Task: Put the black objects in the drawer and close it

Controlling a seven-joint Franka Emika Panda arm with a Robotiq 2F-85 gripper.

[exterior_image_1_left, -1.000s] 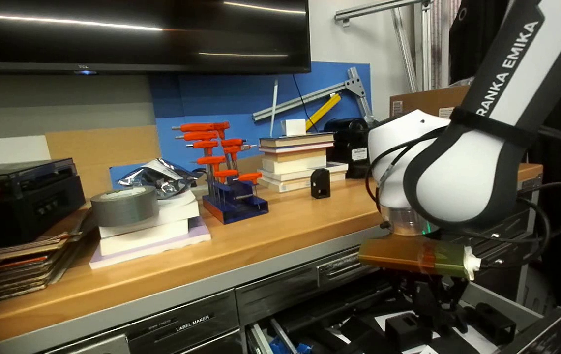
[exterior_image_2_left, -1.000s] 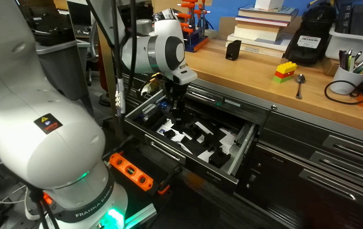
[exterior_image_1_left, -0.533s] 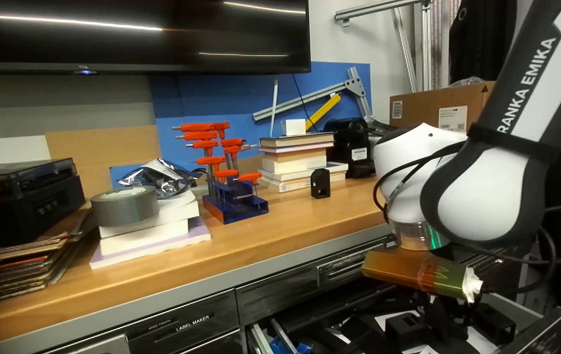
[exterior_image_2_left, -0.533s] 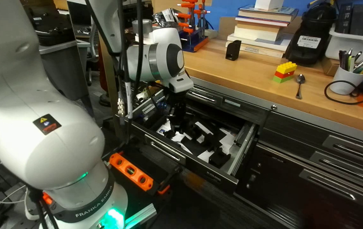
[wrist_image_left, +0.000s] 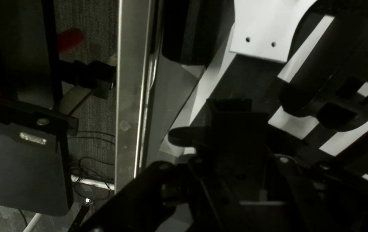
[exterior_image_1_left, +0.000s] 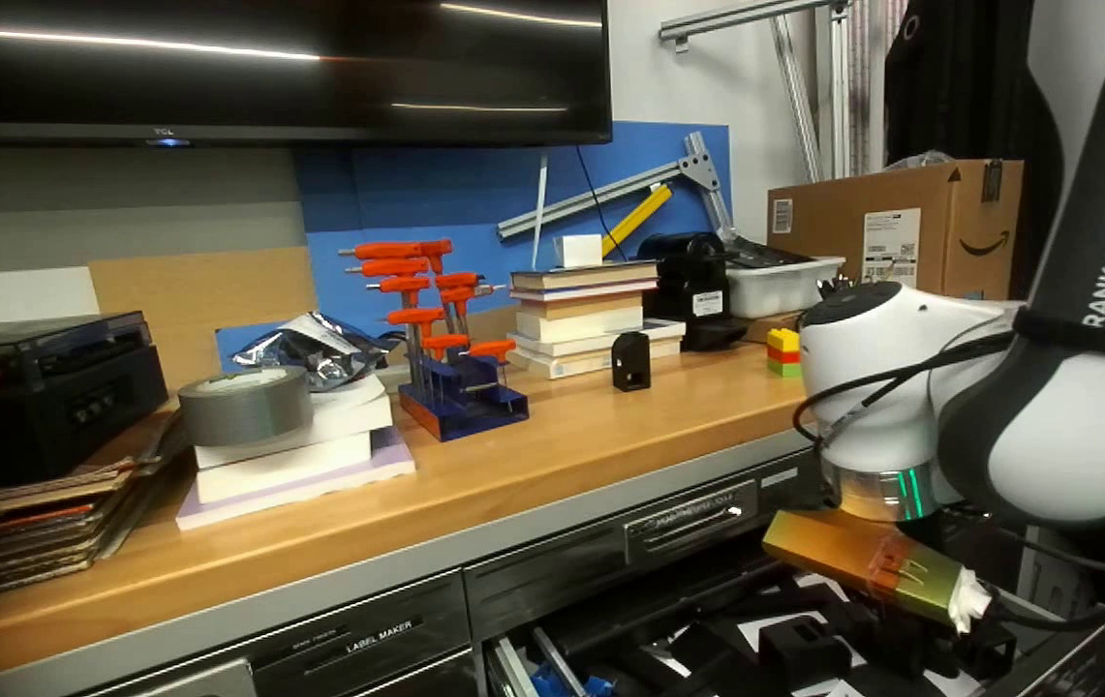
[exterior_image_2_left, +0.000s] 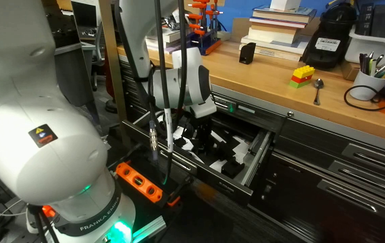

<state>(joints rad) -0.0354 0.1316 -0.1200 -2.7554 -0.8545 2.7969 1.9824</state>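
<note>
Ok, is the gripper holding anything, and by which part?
Apparently a black block: in the wrist view it sits within the gripper, seemingly clamped by its two sides, far end jutting out. The exact contact is too dark to make out.

In both exterior views the upright object [exterior_image_1_left: 631,361] is plain black; the drawer [exterior_image_2_left: 212,177] is dark grey, its insert [exterior_image_2_left: 241,150] a black-and-white patchwork, the items [exterior_image_1_left: 804,651] in it black; in the wrist view the gripper [wrist_image_left: 235,154] and the block [wrist_image_left: 238,132] in its grasp are equally black; the arm [exterior_image_1_left: 1075,455] is white with black bands and white lettering; the box [exterior_image_1_left: 823,547] on its wrist shades from amber to olive green; the worktop [exterior_image_2_left: 266,71] is honey-brown; the hex keys [exterior_image_1_left: 416,318] have orange-red handles, their stand [exterior_image_1_left: 465,411] dark blue; the toy bricks [exterior_image_2_left: 302,77] run yellow, red, green from the top; the duct tape [exterior_image_1_left: 247,407] is grey, the level [exterior_image_2_left: 138,182] orange, the cup [exterior_image_2_left: 367,86] white.
</note>
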